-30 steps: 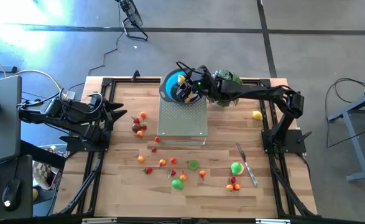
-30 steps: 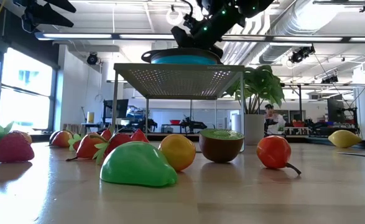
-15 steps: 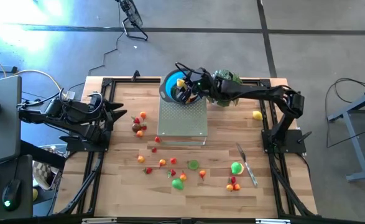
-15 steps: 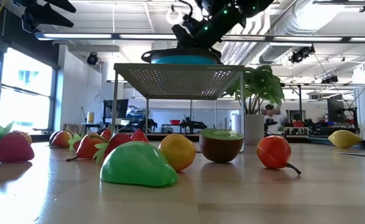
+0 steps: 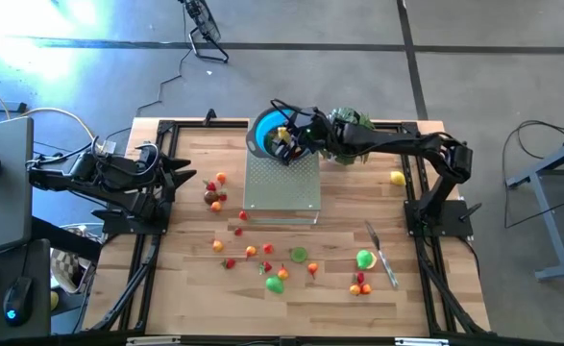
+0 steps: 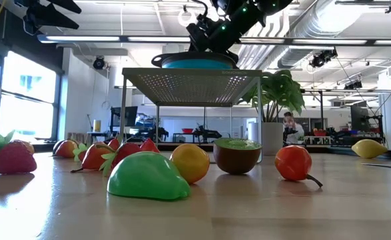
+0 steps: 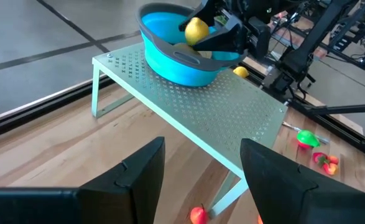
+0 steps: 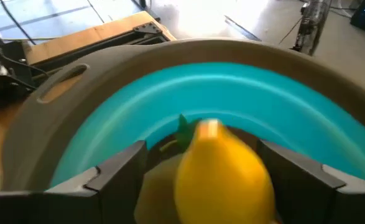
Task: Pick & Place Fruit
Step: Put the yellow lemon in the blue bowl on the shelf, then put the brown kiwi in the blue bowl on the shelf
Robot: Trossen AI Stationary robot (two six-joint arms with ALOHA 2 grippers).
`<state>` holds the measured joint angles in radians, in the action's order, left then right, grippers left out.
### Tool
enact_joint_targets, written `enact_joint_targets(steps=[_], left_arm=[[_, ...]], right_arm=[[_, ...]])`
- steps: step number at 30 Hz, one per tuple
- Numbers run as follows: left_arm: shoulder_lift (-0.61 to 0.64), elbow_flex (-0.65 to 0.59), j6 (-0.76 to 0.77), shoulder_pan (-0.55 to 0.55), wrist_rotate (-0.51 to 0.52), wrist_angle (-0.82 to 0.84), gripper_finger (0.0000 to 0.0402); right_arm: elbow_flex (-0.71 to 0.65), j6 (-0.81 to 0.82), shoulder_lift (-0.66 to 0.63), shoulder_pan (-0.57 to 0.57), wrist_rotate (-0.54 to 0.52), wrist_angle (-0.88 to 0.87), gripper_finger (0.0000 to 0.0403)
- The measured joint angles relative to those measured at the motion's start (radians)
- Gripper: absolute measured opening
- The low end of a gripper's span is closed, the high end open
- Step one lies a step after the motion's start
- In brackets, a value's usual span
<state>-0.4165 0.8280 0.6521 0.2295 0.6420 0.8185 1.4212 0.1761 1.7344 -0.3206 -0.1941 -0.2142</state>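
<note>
Since prev. frames, right gripper (image 8: 204, 180) fingers have spread apart over blue bowl (image 5: 264, 133) on mesh rack (image 5: 282, 183); yellow fruit (image 8: 222, 171) sits between them, seemingly just let go. We judge release step; next: lift clear, fetch fruit from worktop (image 5: 185, 288). Left gripper (image 7: 201, 168) waits w/ fingers apart at left edge

One blue bowl (image 5: 262, 134), one metal rack (image 5: 282, 185), one knife (image 5: 381, 254), one plant (image 5: 351, 122); one yellow fruit (image 8: 222, 171) sat between the right end effector (image 5: 283, 141) fingers.
</note>
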Motion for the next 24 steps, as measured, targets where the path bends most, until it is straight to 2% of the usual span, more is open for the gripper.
enact_joint_targets(steps=[4,14,24], left_arm=[[0.0,0.0,0.0,0.0,-0.001,0.0,0.0205],[0.0,0.0,-0.002,0.0,-0.003,0.0,0.0205],[0.0,0.0,-0.019,0.0,-0.005,0.0,0.0205]], right_arm=[[0.0,-0.029,-0.005,0.0,-0.025,0.017,0.0314],[0.0,-0.137,-0.101,0.031,-0.164,0.032,0.0309],[0.0,-0.121,-0.233,0.094,-0.17,0.055,0.0309]])
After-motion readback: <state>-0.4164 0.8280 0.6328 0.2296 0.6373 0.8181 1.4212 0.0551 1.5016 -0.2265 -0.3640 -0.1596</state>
